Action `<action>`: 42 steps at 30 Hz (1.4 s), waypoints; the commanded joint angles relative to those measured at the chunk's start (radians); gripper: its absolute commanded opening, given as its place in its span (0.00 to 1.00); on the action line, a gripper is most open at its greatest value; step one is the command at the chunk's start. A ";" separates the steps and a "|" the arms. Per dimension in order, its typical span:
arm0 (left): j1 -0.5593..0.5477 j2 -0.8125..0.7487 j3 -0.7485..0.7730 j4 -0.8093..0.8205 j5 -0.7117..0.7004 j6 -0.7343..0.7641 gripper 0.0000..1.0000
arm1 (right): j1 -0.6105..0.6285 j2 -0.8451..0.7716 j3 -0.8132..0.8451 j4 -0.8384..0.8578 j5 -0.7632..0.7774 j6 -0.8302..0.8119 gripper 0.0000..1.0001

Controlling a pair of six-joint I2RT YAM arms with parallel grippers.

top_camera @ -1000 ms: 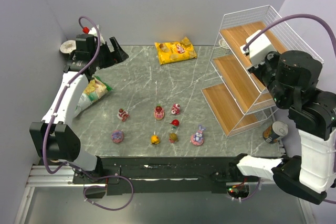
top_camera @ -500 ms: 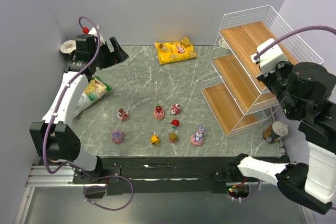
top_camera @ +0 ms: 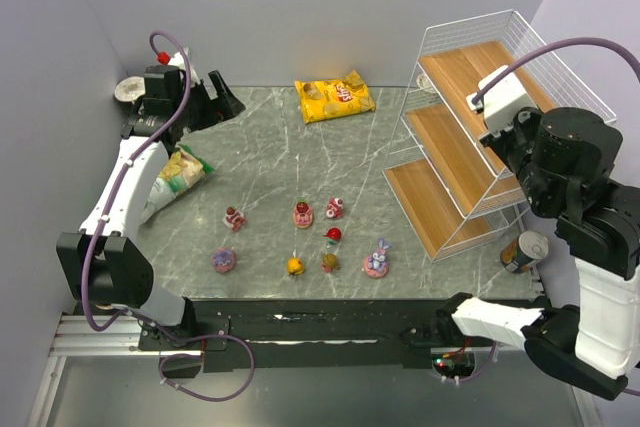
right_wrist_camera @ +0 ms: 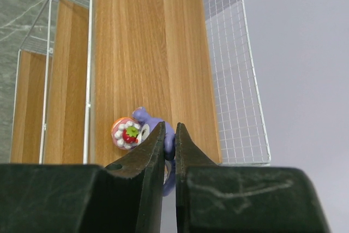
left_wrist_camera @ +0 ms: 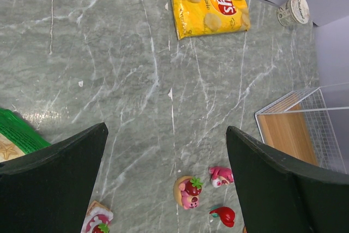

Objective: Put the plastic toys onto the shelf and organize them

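Note:
My right gripper [right_wrist_camera: 169, 135] is shut on a purple bunny toy [right_wrist_camera: 143, 119] with a strawberry donut base, gripping it by an ear over the near end of the top board of the shelf [right_wrist_camera: 147, 42]. I cannot tell if the toy touches the board. In the top view the right wrist hides that toy above the white wire shelf [top_camera: 452, 152]. Several plastic toys lie on the table in front, among them a purple bunny [top_camera: 377, 261], a strawberry cake [top_camera: 302, 214] and a yellow piece [top_camera: 295, 266]. My left gripper [left_wrist_camera: 166, 135] hangs open at the back left, high over bare table.
A yellow chip bag [top_camera: 335, 99] lies at the table's back. A green snack bag [top_camera: 175, 175] lies by the left arm. One can [top_camera: 525, 250] stands right of the shelf's foot and a small white cup [left_wrist_camera: 294, 9] at the back.
The right wrist swung a little right over the shelf and back left, still holding the purple bunny. The left arm and the toys on the table have not moved.

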 commanded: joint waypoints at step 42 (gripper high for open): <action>0.005 -0.029 0.003 0.017 0.000 -0.006 0.96 | -0.056 0.033 0.007 0.177 0.101 0.009 0.46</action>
